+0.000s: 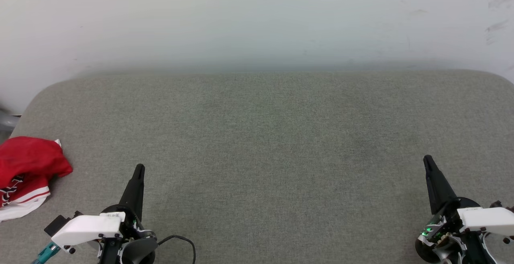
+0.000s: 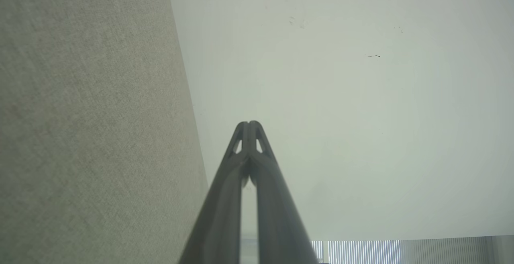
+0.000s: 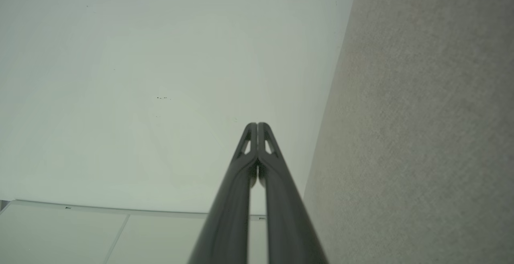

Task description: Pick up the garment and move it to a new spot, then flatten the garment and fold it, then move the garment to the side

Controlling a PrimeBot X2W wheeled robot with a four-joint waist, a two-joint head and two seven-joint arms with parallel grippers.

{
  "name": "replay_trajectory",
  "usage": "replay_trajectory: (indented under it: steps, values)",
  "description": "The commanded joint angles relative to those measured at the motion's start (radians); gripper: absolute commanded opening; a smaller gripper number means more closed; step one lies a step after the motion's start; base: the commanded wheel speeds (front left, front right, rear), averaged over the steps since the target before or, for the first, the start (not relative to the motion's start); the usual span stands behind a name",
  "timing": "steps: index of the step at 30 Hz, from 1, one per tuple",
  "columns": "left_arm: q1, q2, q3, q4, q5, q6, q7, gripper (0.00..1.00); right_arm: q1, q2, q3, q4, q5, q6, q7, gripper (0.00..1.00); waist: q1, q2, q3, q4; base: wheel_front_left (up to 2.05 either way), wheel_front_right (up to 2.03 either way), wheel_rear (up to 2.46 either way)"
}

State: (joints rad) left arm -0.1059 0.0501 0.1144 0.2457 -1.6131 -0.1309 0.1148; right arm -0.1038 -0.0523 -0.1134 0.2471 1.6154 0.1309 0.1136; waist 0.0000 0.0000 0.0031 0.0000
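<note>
Apart, garment (image 1: pixel 29 166) left of left tool (image 1: pixel 139 168)

Garment (image 1: pixel 28 171) bunched, cut off by left edge; print unreadable among folds.

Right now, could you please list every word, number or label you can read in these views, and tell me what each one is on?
Nothing can be read outright.
On the garment: dark marks in the folds near its lower edge, perhaps lettering, too crumpled to read.
On the white sticker behind the left tool: print too small to read.
</note>
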Motion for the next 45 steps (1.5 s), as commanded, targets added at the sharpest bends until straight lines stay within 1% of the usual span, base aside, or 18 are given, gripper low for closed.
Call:
replay_trajectory:
  steps: [1, 26, 27, 30, 38, 45]
  values:
    - [-0.007, -0.002, 0.002, -0.001, 0.001, -0.001, 0.001, 0.0, -0.013, 0.004, 0.0, 0.0, -0.005, 0.0, -0.001, 0.0, 0.0, 0.0, 0.0, 0.0, 0.0, 0.0, 0.0]
    - [-0.007, -0.002, 0.002, -0.001, 0.001, -0.001, 0.001, 0.0, -0.013, 0.004, 0.0, 0.0, -0.006, 0.0, -0.001, 0.0, 0.0, 0.0, 0.0, 0.0, 0.0, 0.0, 0.0]
    - [0.0, 0.0, 0.0, 0.0, 0.0, 0.0, 0.0, 1.0, 0.0, 0.0, 0.0, 0.0, 0.0, 0.0, 0.0, 1.0, 0.0, 0.0, 0.0, 0.0, 0.0, 0.0, 0.0]
    - [0.011, -0.002, -0.005, 0.012, 0.0, 0.0, -0.003, 1.0, 0.014, 0.0, 0.002, 0.012, 0.0, 0.0, -0.003, 1.0, 0.0, 0.0, 0.0, 0.0, 0.0, 0.0, 0.0]
    - [0.02, -0.001, -0.044, -0.03, 0.006, 0.0, -0.043, 1.0, 0.034, 0.001, 0.029, -0.034, -0.013, 0.0, -0.044, 1.0, 0.0, 0.0, 0.001, 0.001, 0.0, 0.0, 0.0]
    - [0.021, 0.007, -0.081, -0.076, 0.034, 0.0, -0.077, 1.0, 0.045, -0.009, 0.05, -0.066, -0.071, 0.0, -0.078, 1.0, 0.0, 0.0, 0.003, 0.003, 0.0, 0.0, 0.0]
